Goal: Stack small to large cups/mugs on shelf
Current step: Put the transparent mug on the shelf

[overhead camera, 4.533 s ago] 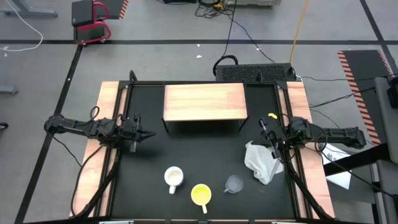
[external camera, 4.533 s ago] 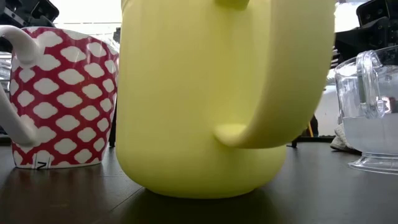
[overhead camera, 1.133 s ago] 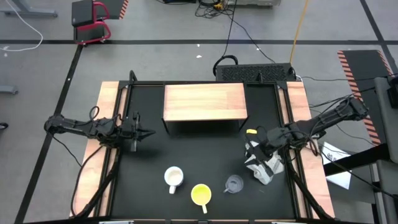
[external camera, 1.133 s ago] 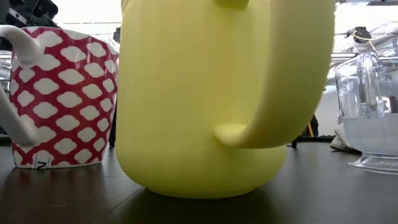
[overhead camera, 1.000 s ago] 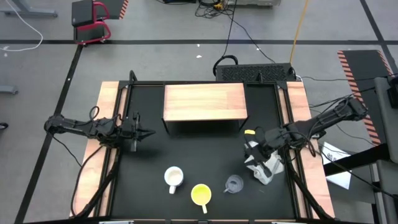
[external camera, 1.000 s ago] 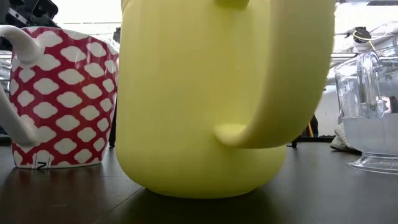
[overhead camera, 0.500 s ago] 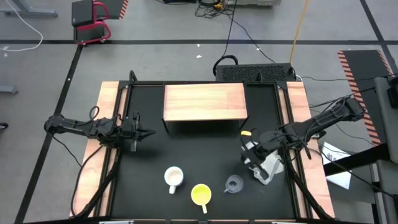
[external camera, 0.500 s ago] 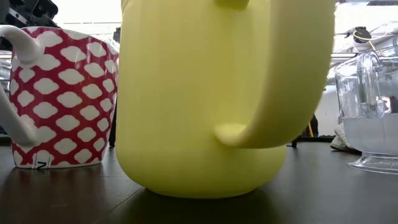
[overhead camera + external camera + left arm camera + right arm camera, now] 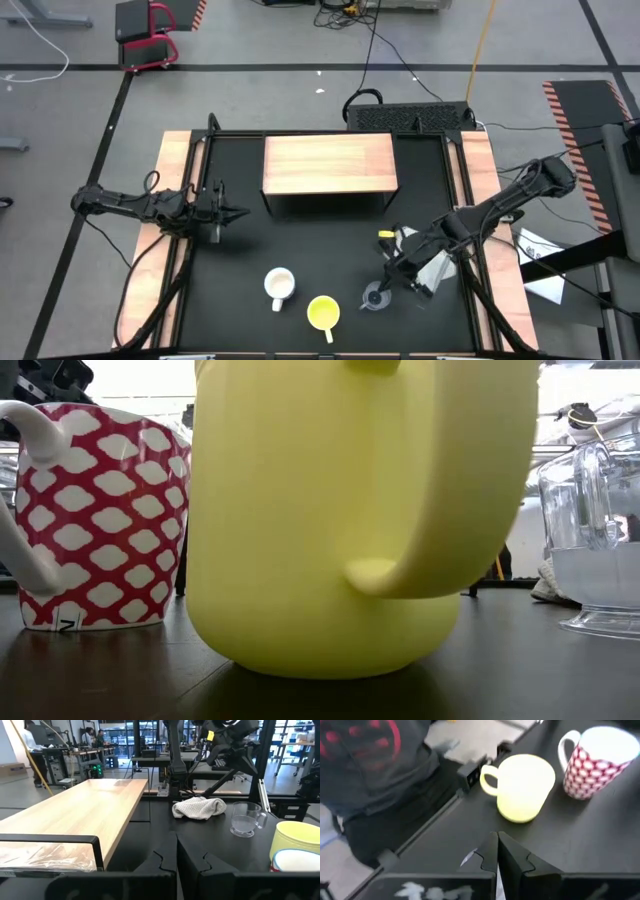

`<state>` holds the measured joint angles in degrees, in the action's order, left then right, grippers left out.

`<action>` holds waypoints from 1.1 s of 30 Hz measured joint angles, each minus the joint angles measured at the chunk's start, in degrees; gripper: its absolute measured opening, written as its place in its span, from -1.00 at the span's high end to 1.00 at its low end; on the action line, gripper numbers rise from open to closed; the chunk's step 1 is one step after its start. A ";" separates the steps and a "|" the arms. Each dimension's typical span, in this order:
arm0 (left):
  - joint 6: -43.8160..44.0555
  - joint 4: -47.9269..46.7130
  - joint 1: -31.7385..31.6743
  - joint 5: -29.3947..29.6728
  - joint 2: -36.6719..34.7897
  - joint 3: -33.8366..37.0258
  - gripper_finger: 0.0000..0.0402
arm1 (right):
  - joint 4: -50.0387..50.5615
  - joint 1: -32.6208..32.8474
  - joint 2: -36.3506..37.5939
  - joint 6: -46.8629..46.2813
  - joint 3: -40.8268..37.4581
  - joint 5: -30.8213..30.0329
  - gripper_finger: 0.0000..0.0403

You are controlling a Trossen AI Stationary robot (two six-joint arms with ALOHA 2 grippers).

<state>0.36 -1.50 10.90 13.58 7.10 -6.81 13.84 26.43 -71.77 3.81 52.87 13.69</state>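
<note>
My work surface (image 9: 240, 250) is a matte black sheet with pale wooden boards down both sides, standing on a grey floor crossed by dark tape lines; a red-framed cart (image 9: 145, 35) sits at the upper left of the high view and cables trail at the top centre. My left wrist view looks into a workshop of benches, racks and screens. My right wrist view shows a person's dark top with a red print (image 9: 370, 750) at the upper left; I cannot read it.

The shelf (image 9: 329, 164), a smooth light-wood flat board on thin black metal legs, open underneath, stands at the upper centre of the surface. Along the lower edge stand the three cups: the white mug (image 9: 279, 286) with a red-and-white lattice pattern, the glossy yellow mug (image 9: 323, 313) just right of it, and the clear glass cup (image 9: 376, 296) further right. On the white mug's base in the low view is a small mark like a "Z".

My right jaws (image 9: 388, 275) hang just above and beside the glass cup, closed together with nothing between them. A crumpled white cloth (image 9: 432, 268) lies under my right arm. My left jaws (image 9: 238, 213) wait at the left edge, closed and empty.
</note>
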 joint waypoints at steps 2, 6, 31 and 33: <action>0.09 -0.02 0.00 0.00 0.02 0.00 0.98 | 2.83 0.05 -1.46 -0.05 1.62 0.00 1.00; 0.20 -0.04 0.00 -0.02 0.02 0.00 0.98 | 9.54 -0.17 -3.73 -0.11 5.57 -0.15 1.00; 0.81 -2.11 0.00 -0.02 0.00 0.00 0.98 | 22.84 0.16 -14.20 -1.22 13.30 -0.28 1.00; 0.83 -2.48 0.00 -0.02 0.02 0.00 0.98 | 22.89 0.16 -14.20 -1.41 13.30 -0.30 1.00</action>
<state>1.19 -3.99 10.90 13.56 7.11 -6.81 36.73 26.59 -85.97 2.40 66.17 13.40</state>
